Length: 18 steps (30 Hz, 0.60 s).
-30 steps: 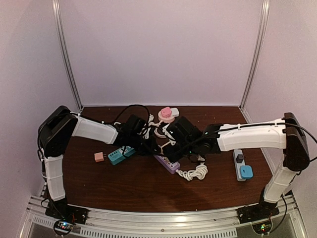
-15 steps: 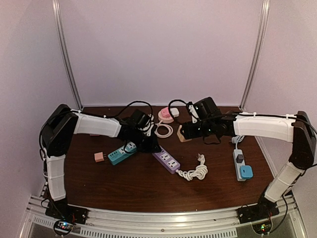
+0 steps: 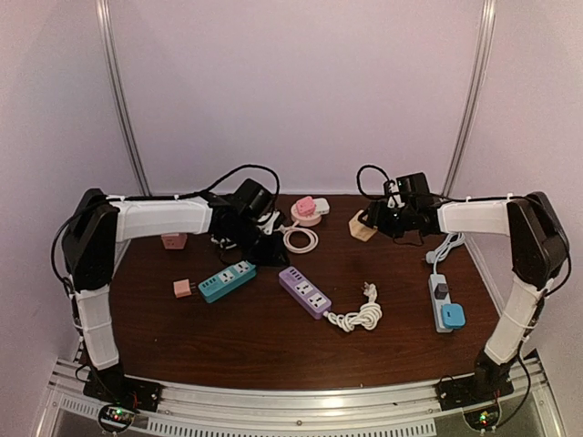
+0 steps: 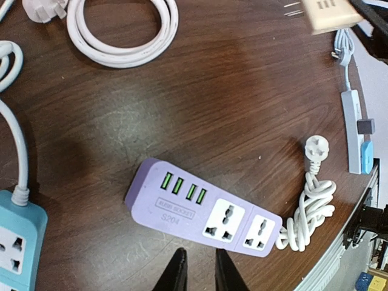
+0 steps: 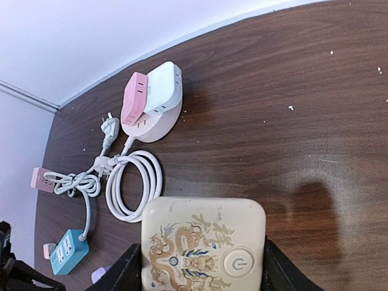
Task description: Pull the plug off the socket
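A second ago both my arms were crowded over the purple strip [image 4: 203,209]. Now they have parted. My right end effector [image 5: 203,280] has swung off to the far right of the worktop [image 3: 255,350] with the plug [image 5: 203,239] clamped between its fingers. My left arm has lifted a little, staying close above the strip.

The plug is a cream block that I hold off the surface, well apart from the strip. Both round-pin outlets on the strip are bare, and nothing sits in its four green USB ports. I judge the pull itself done. What is left, if anything, is to set the plug down and let go.

My left end effector [image 4: 197,270] hangs over the near edge of the strip. Its fingers are a narrow gap apart, with nothing between them and nothing touching. It no longer pins the strip, which lies flat with its white cord [image 4: 306,212] bundled at the right-hand end.

The strip's label reads "S204". A small boxed line above it seems to say "USB SOCKET", though I cannot be sure at this size. The plug's face carries a gold dragon pattern and a round button with a power symbol, and I can read no words there.
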### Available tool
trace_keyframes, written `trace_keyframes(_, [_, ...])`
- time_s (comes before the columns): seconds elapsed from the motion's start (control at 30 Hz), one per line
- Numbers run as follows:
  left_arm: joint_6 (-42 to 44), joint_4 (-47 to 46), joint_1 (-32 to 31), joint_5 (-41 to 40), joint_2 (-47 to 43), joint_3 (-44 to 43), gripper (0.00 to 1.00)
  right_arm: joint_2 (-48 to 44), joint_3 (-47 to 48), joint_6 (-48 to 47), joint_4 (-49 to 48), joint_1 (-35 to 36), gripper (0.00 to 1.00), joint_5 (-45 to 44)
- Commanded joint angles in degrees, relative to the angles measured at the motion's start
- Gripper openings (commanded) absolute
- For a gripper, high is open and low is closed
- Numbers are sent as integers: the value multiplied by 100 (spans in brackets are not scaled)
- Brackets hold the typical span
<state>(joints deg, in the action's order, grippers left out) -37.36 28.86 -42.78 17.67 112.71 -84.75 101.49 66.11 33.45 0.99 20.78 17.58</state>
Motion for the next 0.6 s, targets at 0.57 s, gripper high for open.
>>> trace_keyframes(0.57, [298, 331, 42, -369, -809, 359, 19, 924, -248, 608, -865, -561, 66, 817])
